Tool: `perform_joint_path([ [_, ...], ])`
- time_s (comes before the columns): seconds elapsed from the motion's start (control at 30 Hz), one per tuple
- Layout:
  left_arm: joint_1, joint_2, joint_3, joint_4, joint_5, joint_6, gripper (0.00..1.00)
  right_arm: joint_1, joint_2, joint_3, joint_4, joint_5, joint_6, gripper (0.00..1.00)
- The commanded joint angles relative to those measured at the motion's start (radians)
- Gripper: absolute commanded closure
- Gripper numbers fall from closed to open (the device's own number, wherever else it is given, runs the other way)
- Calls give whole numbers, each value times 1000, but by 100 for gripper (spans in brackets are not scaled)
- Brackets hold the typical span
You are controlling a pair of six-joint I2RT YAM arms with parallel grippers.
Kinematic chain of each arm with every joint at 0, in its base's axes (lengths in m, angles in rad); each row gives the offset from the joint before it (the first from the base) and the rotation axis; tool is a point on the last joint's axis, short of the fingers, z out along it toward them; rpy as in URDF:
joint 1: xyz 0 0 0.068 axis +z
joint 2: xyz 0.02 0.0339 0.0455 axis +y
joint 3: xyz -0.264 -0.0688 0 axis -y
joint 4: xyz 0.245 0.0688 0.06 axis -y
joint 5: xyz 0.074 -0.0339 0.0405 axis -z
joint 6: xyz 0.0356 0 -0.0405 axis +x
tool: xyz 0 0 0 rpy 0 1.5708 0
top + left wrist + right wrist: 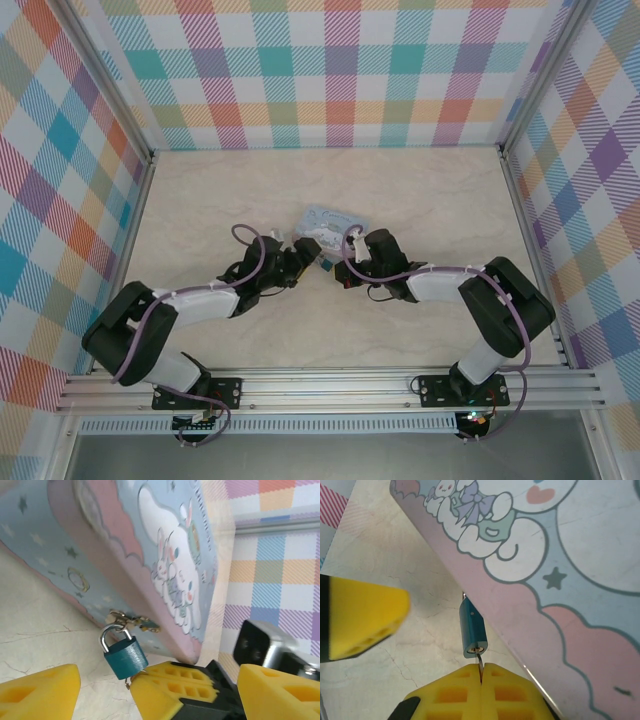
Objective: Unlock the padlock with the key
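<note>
The tiny teal padlock (pixel 125 655) hangs by its silvery shackle from the latch (pixel 135 621) on the front of the cartoon-printed tin (pixel 150 555). The shackle looks closed. My right gripper (pixel 481 672) is shut on the thin grey key (pixel 479 659), whose tip sits in the keyhole at the bottom of the padlock (pixel 472 630). In the left wrist view the right gripper's fingers (pixel 170 685) are just short of the padlock's lower corner. My left gripper (pixel 159 687) stands open, with one finger on either side of the padlock and the right gripper's fingers. In the top view the two grippers meet at the padlock (pixel 323 264).
The tin (pixel 328 222) lies mid-table on the marble-patterned tabletop (pixel 420 190), just beyond both grippers. Checked walls (pixel 340 70) close in the back and sides. A left-gripper finger (pixel 362 615) shows at the left of the right wrist view.
</note>
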Motion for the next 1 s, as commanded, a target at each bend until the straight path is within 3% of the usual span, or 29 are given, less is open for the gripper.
perform_joint_path([
  [0.0, 8, -49, -42, -1, -20, -2, 20, 7, -60, 7, 16, -18, 135, 99],
  [0.3, -21, -76, -112, 66, -19, -62, 33, 34, -129, -55, 43, 26, 417, 99],
  [0.63, -91, 33, -111, 209, -57, -170, 44, 72, -114, -52, 36, 66, 470, 98],
  [0.97, -130, 98, -79, 251, -90, -202, 53, 75, -97, -54, 57, 59, 476, 98],
])
